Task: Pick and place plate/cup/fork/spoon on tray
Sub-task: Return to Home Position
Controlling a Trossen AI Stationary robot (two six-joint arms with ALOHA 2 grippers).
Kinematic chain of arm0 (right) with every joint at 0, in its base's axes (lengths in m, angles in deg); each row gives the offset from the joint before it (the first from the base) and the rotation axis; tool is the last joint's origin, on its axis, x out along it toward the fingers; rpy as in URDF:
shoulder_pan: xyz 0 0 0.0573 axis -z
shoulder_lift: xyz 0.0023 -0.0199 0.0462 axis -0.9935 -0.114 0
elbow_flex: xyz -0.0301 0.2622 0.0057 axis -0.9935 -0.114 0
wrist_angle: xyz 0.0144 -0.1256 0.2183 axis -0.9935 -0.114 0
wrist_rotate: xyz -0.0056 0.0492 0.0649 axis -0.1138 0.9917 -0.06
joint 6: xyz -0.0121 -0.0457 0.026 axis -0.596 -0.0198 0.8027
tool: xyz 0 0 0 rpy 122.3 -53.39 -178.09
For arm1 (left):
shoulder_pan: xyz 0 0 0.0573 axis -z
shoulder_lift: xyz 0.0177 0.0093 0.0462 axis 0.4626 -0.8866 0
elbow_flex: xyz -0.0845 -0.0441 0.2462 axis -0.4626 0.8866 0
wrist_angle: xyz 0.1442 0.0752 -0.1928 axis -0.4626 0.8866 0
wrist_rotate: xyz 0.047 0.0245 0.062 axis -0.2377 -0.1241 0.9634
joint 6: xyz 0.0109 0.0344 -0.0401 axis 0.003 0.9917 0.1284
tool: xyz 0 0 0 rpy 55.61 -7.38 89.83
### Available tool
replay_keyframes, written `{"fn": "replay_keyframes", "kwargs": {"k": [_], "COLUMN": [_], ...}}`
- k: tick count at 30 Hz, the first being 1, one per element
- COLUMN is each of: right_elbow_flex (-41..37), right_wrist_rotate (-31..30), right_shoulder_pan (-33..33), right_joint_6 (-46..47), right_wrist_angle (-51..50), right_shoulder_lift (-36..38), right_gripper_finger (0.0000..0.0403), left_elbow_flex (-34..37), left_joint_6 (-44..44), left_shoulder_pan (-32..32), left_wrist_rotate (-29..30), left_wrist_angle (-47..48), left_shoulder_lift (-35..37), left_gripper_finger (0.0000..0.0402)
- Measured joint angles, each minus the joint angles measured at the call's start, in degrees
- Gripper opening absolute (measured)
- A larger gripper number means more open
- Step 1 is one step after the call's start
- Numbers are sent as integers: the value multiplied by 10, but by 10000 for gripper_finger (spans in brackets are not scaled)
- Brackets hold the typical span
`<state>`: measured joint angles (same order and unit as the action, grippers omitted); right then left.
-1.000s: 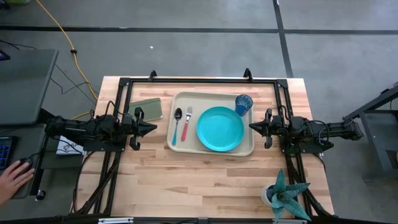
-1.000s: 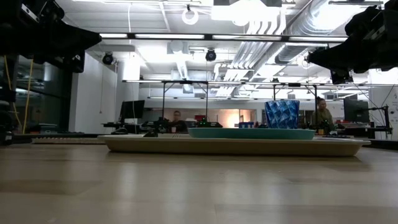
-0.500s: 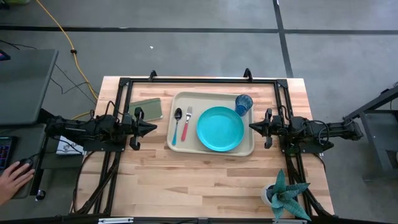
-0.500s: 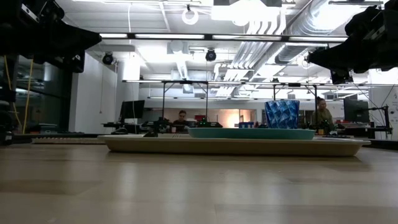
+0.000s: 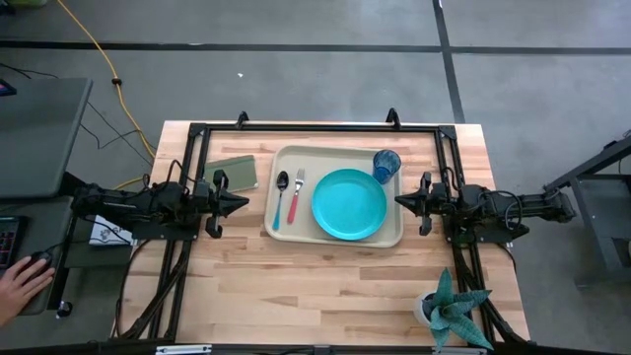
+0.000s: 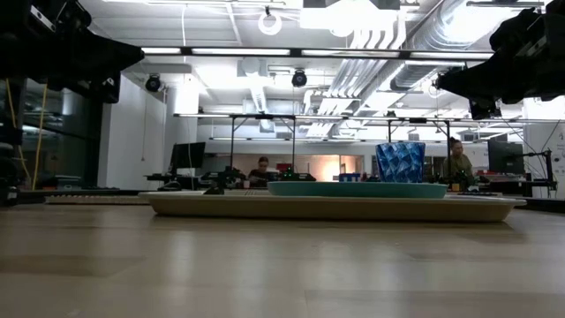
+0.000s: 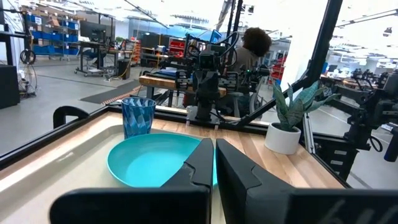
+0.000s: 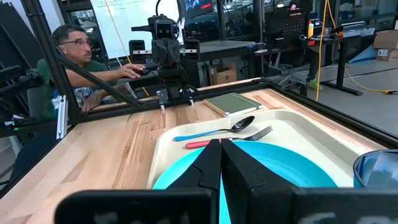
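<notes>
Showing from above, not low down: fork (image 5: 296, 197) beside spoon (image 5: 280, 202).

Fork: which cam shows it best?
High view: the whole fork lies unobstructed in the tray, between spoon and plate. Right wrist view shows it closer but at a shallow angle. Low view: the tray rim hides it. Left wrist view: not visible.

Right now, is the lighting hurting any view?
Low view: bright ceiling lights leave the left end effector and right end effector as black silhouettes. High view: even light, no glare. Left wrist view: washed-out white behind the plant.
</notes>
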<state>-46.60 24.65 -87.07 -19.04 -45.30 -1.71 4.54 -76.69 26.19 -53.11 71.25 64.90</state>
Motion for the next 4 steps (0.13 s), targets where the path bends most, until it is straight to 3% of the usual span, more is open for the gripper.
{"fn": "replay_keyframes", "kwargs": {"k": [4], "right_elbow_flex": [0], "right_wrist_rotate": [0], "right_shoulder_pan": [0], "right_joint_6": [0], "right_wrist_angle": [0], "right_shoulder_lift": [0], "right_gripper_finger": [0], "left_elbow_flex": [0], "left_joint_6": [0], "left_shoulder_pan": [0], "left_wrist_rotate": [0], "left_wrist_angle": [0], "left_shoulder_lift": [0], "left_gripper_finger": [0]}}
